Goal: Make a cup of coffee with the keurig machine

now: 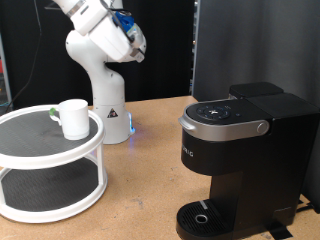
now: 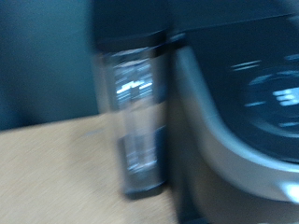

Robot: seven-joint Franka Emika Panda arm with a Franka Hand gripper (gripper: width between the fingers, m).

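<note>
while the plain white ceramic mug (image 1: 73, 117) is sitting untouched on the white two-tier round stand (image 1: 50, 160), the arm's end effector is in view, its opening impossible to tell; the boxy matte-black keurig machine (image 1: 240, 150) is waiting, so fetching the mug calls for descending.

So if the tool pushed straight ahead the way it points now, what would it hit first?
Probably the keurig machine: its black body and clear water tank fill the blurred wrist view. Depth is unclear.

The picture is blurred. The keurig machine (image 2: 234, 103) fills much of the frame: its dark body, a curved silver-grey band and faint pale markings on top. Its clear water tank (image 2: 135, 121) stands upright against its side. Both rest on the light wooden desk (image 2: 56, 177).
</note>
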